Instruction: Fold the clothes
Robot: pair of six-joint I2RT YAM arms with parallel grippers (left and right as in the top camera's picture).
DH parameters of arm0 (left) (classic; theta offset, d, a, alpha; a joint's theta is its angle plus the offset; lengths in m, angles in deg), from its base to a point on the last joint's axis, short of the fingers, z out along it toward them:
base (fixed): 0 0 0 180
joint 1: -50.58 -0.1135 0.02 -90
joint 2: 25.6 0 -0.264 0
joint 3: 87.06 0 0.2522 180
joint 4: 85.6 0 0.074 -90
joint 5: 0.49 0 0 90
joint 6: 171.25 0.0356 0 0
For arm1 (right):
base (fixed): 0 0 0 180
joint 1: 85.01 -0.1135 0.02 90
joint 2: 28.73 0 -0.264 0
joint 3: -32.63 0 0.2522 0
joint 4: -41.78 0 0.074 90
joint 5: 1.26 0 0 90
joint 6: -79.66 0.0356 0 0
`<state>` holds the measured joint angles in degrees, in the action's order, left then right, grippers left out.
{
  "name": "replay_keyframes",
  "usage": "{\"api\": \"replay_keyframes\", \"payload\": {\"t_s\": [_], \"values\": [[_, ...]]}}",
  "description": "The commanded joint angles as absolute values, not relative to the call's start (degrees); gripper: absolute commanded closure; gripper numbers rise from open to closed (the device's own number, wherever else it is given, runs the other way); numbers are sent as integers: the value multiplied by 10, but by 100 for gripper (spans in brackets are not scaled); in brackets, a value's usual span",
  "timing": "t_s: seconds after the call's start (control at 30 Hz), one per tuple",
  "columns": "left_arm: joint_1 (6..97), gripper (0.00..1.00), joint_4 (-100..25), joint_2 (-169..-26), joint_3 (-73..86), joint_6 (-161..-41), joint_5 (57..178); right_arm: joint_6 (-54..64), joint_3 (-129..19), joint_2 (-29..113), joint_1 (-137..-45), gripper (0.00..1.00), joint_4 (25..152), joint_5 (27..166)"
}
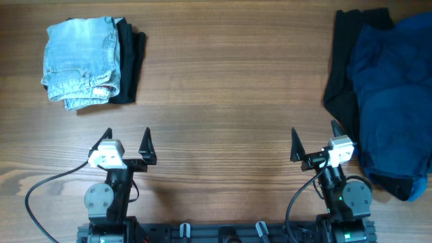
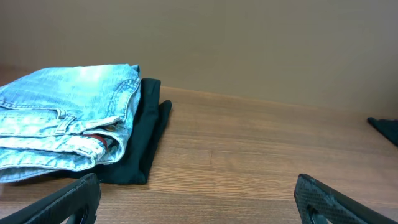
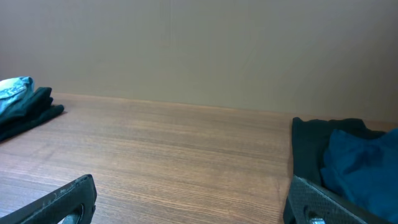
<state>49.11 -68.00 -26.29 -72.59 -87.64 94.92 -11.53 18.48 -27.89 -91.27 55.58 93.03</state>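
Note:
A heap of unfolded clothes lies at the table's right edge: a dark navy-blue garment (image 1: 395, 94) on top of a black one (image 1: 344, 74). It also shows at the right of the right wrist view (image 3: 357, 168). A folded stack sits at the far left: light-blue jeans (image 1: 81, 61) on a black folded garment (image 1: 131, 61), seen too in the left wrist view (image 2: 62, 118). My left gripper (image 1: 127, 140) is open and empty near the front edge. My right gripper (image 1: 314, 140) is open and empty, just left of the heap.
The wooden table (image 1: 229, 88) stretches between the folded stack and the heap. The arm bases and cables (image 1: 40, 192) sit along the front edge. A plain beige wall (image 3: 199, 50) stands behind the table.

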Motion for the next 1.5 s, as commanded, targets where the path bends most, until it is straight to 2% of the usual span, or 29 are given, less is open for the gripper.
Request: {"api": "replay_keyframes", "payload": {"t_s": [0.0, 1.3, 1.47], "values": [[488, 0, -679, -258, -730, -882, 948, -114, 186, -283, -909, 0, 554, 931], [488, 0, -679, -258, -730, -881, 948, -116, 186, -283, -909, 0, 551, 931], [488, 0, -679, -258, -730, -882, 948, -117, 186, -283, -909, 0, 500, 939]]}}
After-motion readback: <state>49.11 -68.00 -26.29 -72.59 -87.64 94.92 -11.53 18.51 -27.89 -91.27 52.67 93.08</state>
